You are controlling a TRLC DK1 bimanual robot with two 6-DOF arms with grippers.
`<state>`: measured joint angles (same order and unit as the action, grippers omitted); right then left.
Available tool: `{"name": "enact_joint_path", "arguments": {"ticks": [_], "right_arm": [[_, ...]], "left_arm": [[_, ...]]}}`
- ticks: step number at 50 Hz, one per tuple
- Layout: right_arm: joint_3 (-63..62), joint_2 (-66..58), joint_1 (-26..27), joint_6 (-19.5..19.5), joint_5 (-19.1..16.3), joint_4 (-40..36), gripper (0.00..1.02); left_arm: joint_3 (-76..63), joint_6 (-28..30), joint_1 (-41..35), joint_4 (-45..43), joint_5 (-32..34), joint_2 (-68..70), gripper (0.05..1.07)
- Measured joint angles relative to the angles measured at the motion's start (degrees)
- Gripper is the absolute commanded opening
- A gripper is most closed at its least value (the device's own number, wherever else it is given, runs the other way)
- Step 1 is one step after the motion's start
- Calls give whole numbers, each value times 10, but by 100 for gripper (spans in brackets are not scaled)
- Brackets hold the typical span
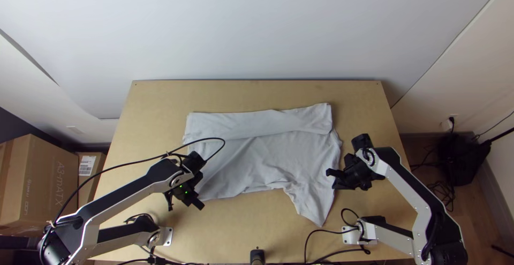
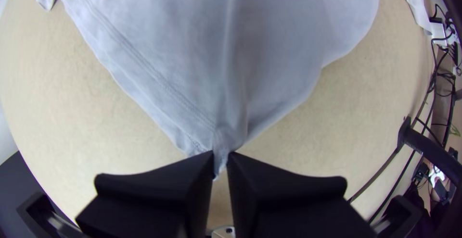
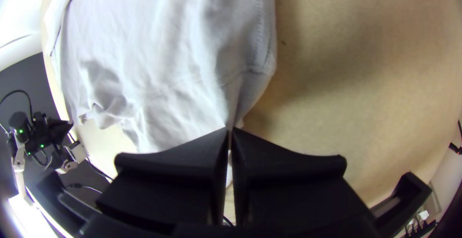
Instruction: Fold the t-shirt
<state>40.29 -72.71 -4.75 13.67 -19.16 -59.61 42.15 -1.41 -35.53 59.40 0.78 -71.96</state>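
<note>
Can count one pale grey t-shirt (image 1: pixel 257 160) in the middle of the top view, spread wide, folded over in one long band along its upper edge, wrinkled below, with one pointed flap toward the lower right. Can count two grippers: at the shirt's lower left, the left gripper (image 1: pixel 186 192), fingers pinching a corner; at its right edge, the right gripper (image 1: pixel 347 175), fingers pinching cloth near a seam. Also two cardboard boxes (image 1: pixel 40 184) at the frame's left edge, two white base plates (image 1: pixel 168 236) low down, and one black object (image 1: pixel 257 256) at bottom centre. In the way, a black cable (image 1: pixel 214 138) looping over the shirt's left part, plus cords along the bottom. Around the cloth, bare wood of the table (image 1: pixel 257 91): a band above, strips left and right, more room below, narrowest beneath the flap's tip.
</note>
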Motion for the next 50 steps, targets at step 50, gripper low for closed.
{"name": "enact_joint_path", "arguments": {"ticks": [50], "right_arm": [[212,-108,26,13,48,-7,2]], "left_arm": [[158,103,228,-99,38,-46,8]]}}
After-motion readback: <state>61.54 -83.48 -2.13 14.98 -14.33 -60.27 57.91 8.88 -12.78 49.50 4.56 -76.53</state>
